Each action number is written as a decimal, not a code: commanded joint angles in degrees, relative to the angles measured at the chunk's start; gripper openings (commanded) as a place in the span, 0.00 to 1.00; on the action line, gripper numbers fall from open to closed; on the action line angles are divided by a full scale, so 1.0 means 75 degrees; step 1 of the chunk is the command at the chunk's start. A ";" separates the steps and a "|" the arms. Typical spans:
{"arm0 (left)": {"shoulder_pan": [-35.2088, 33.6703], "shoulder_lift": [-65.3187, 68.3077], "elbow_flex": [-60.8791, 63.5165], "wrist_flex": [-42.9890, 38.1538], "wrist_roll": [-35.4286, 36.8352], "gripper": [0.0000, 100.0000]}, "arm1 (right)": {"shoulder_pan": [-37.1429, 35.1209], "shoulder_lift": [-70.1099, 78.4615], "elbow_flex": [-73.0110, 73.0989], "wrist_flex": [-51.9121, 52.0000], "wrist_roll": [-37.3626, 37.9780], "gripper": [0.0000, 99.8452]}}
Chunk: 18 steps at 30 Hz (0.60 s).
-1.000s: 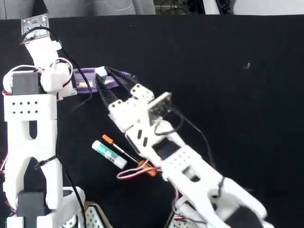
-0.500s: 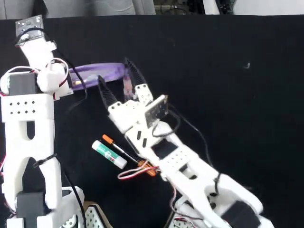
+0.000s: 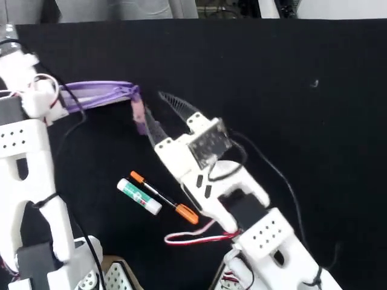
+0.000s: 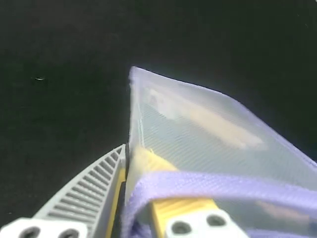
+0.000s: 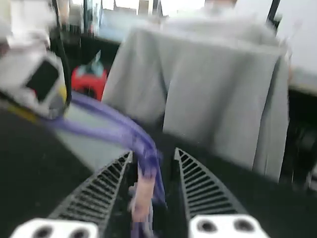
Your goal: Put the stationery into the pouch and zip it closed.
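Note:
A purple mesh pouch (image 3: 100, 93) hangs above the black table (image 3: 290, 90). My left gripper (image 3: 51, 103) is shut on its left end; in the left wrist view the mesh (image 4: 208, 144) sits pinched in that gripper (image 4: 132, 151). At the pouch's right end a pink zipper pull (image 3: 139, 113) dangles. My right gripper (image 3: 152, 104) is open, its fingers on either side of the pull (image 5: 141, 193) and the purple edge (image 5: 104, 121). A green-and-white glue stick (image 3: 139, 196) and an orange-capped pen (image 3: 163, 196) lie on the table below.
A red-and-white cable (image 3: 193, 234) loops by the right arm's base. The left arm's white body (image 3: 27, 181) stands along the table's left side. Grey cloth (image 5: 198, 94) hangs behind the table's far edge. Open black table lies to the right.
The left arm has drawn the pouch leftward. The right gripper has shifted right and back, and the pink pull now hangs between its fingers.

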 commanded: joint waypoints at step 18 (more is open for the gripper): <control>-0.1119 -0.0047 -0.0311 -0.0293 -0.0211 0.03 | -0.1137 0.5820 -0.2725 0.3434 -0.0082 0.20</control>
